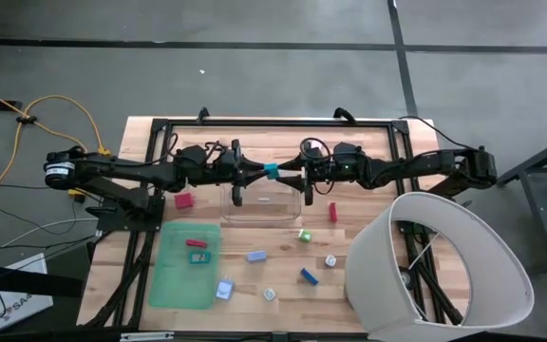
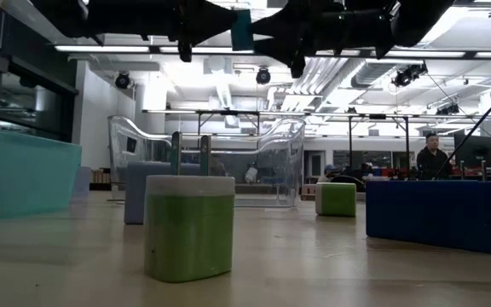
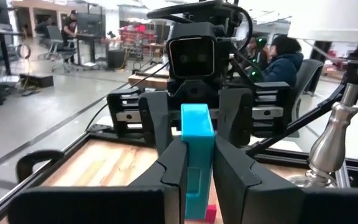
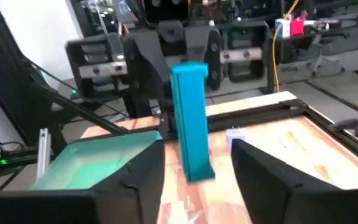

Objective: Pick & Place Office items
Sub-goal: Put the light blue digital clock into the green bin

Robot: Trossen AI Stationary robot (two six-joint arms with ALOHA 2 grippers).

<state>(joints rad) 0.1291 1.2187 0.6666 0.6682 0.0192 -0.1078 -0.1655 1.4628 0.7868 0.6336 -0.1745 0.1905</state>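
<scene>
A teal office item (image 1: 271, 172), a small flat block, hangs in the air over the clear bin (image 1: 261, 201). My left gripper (image 1: 259, 172) comes from the table's left and is shut on it. My right gripper (image 1: 284, 174) faces it from the right and is open. Its fingers (image 4: 129, 180) stand on either side of the block (image 4: 191, 124) with a gap on each side. Several other office items lie on the table: a red one (image 1: 182, 200), a green one (image 1: 304, 235), a blue one (image 1: 309, 275). My left gripper pinches the teal block's two broad sides (image 3: 197, 171) between its two fingers. The fingers lie level, coming from the table's left. The block is lifted clear above the bin and sticks out past the fingertips toward my right gripper.
A green bin stands at the front left with a red piece (image 1: 196, 243) and a teal piece (image 1: 202, 256) in it. A large white lampshade (image 1: 440, 266) covers the front right. A black frame (image 1: 273, 122) edges the far side.
</scene>
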